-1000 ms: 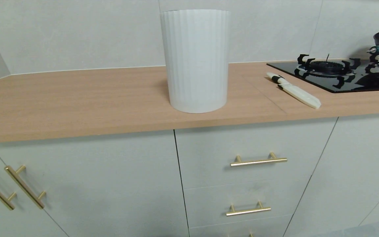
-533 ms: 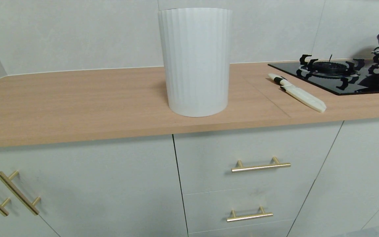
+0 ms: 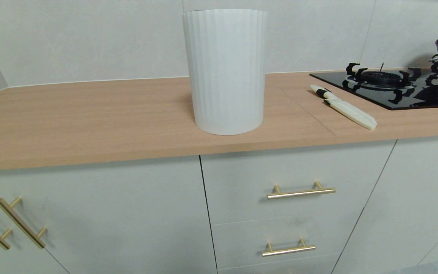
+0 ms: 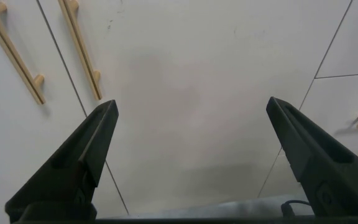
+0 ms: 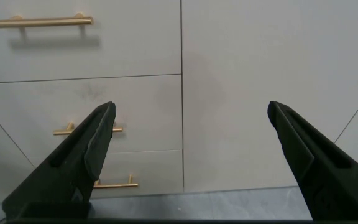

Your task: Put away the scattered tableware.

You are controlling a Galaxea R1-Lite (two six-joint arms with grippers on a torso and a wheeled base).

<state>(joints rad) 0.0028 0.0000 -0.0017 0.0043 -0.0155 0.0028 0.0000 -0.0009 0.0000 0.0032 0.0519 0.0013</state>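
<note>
Whole head view shifts slightly versus a second ago, then holds steady over last half second: camera move, things unmoved. Task thing, knife [image 3: 342,107], lies flat on surface [image 3: 89,114] right of white ribbed container [image 3: 226,72], between it and hob [image 3: 394,89]; untouched.

Judgement: approach settled, pick not yet begun.

Pose: left tool [image 4: 190,106] low, beneath container's level, facing cabinet doors [image 4: 185,74]; jaws spread wide, empty. Same for right tool [image 5: 191,107], facing drawer fronts [image 5: 79,56]: wide apart, empty.

The left gripper [image 4: 191,102] has two matte dark grey fingers [image 4: 79,162], wedge-shaped, broad at the base and narrowing to blunt tips (a shallow step runs along each outer side). A thin dark cable [image 4: 289,204] curls at one base. The right gripper [image 5: 191,106] has the same colour and taper.
</note>
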